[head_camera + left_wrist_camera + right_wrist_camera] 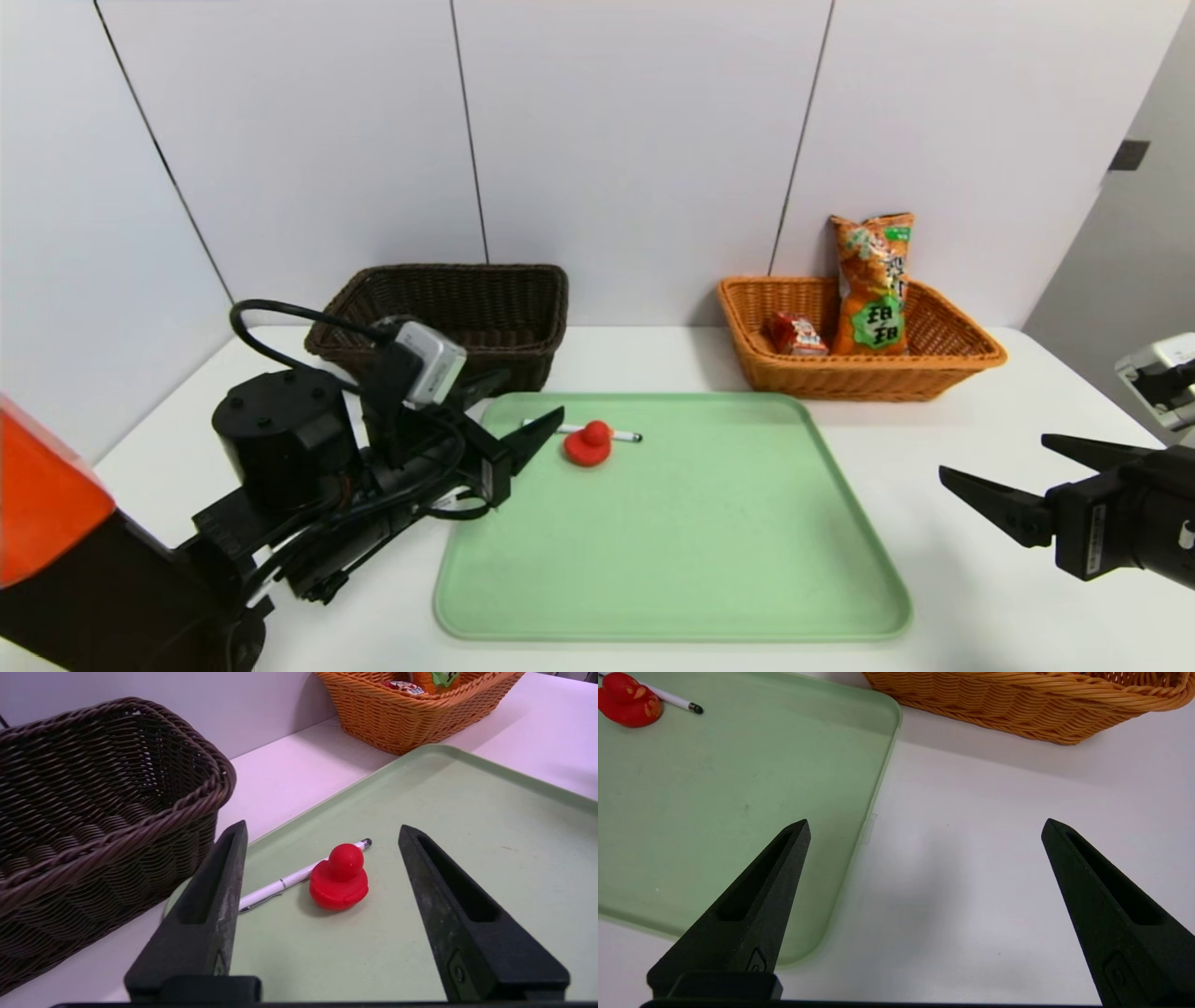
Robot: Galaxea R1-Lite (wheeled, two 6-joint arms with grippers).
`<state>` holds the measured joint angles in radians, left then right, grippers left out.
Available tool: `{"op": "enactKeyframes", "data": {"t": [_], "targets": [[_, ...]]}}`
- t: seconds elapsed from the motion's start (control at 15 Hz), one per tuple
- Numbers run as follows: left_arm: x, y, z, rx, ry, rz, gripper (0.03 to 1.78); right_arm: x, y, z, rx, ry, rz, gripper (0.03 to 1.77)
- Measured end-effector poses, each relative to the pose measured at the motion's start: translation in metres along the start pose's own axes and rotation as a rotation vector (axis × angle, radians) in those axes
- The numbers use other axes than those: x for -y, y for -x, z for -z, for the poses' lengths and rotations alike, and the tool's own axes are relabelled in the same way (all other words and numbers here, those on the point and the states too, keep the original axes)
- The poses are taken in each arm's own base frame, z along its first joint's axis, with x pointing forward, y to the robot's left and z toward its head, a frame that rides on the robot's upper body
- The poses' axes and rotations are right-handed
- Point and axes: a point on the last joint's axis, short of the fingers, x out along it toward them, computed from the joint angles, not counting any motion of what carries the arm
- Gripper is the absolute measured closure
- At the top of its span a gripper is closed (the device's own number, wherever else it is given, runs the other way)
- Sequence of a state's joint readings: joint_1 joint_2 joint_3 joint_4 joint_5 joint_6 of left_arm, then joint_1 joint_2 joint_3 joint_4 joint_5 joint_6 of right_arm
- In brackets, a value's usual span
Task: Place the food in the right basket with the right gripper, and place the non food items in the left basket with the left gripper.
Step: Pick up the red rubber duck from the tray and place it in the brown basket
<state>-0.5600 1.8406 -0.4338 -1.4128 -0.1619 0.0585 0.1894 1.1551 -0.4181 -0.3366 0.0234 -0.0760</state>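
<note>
Sorting half finished on a white table [653,359]: both food items, the orange snack bag [873,285] and the small red drink carton [795,334], sit inside the orange basket [971,355] at the far right, the bag propped upright against its back wall. On the green tray [672,560] the red rubber duck [588,442] and the white pen [280,884] remain, lying just beside each other near the tray's far left corner. The left gripper [527,411] hovers at that corner beside the dark brown basket [523,317], its fingers spread well apart and holding nothing, pointed towards the duck, which looks to be next. The right gripper [1013,476] is parked over bare table right of the tray, fingers wide and empty. No glass cup shows anywhere; the dark basket's floor is partly hidden by its near wall and the left arm, so whether anything lies inside cannot be told
</note>
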Motion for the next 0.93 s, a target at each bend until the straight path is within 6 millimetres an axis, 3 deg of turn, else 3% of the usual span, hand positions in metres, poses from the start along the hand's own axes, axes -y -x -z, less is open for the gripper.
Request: {"op": "enactKeyframes", "data": {"t": [0.27, 0.47, 0.73, 0.93], "targets": [[0.017, -0.021, 0.015, -0.022, 0.011, 0.06, 0.42, 0.0, -0.001, 0.002, -0.008, -0.001, 0.0, 0.09], [0.025, -0.035, 0.043, -0.057, 0.014, 0.085, 0.32, 0.0, -0.001, 0.002, -0.009, 0.0, 0.0, 0.09], [0.025, -0.043, 0.083, -0.174, 0.041, 0.079, 0.24, 0.0, -0.001, 0.002, -0.009, 0.004, -0.002, 0.09], [0.018, -0.05, 0.095, -0.187, 0.044, 0.057, 0.19, 0.0, -0.002, 0.003, -0.017, 0.006, -0.003, 0.09]]}}
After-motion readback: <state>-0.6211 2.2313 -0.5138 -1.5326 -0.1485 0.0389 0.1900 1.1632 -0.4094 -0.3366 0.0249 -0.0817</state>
